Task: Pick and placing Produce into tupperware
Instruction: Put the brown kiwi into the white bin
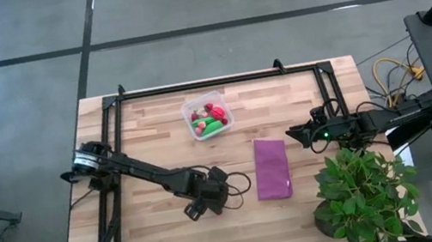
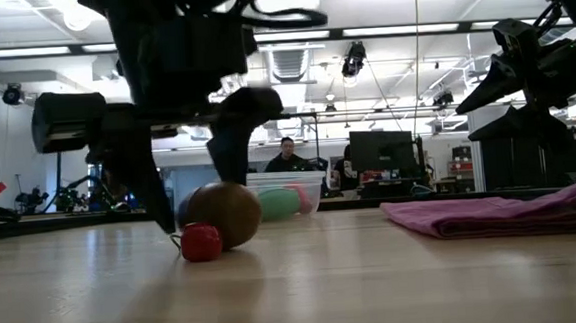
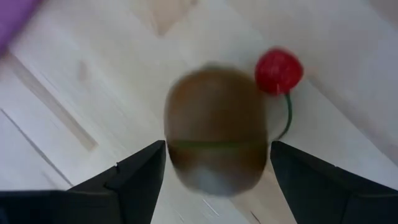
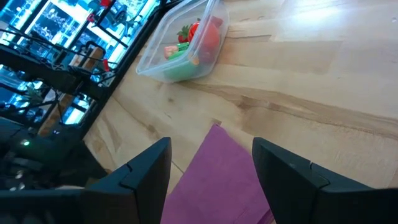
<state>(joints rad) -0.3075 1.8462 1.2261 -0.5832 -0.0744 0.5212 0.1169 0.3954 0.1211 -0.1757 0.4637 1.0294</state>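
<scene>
The brown oval [image 3: 214, 130] lies on the wood, with a red cherry [image 3: 278, 70] on a green stem beside it; both also show in the low view, brown oval [image 2: 226, 213] and cherry [image 2: 201, 242]. My left gripper [image 3: 217, 171] is open and low over the table, one finger on each side of the oval. In the high view the left gripper [image 1: 207, 199] hides both. The clear tupperware [image 1: 206, 115] stands toward the far edge and holds red and green produce. My right gripper [image 1: 295, 134] waits open above the table, right of the purple cloth [image 1: 271, 167].
The purple cloth [image 2: 501, 212] lies flat between the two grippers. A potted plant [image 1: 366, 193] stands at the near right corner. A black frame [image 1: 193, 84] runs along the far and left edges. A person sits beyond the table in the low view.
</scene>
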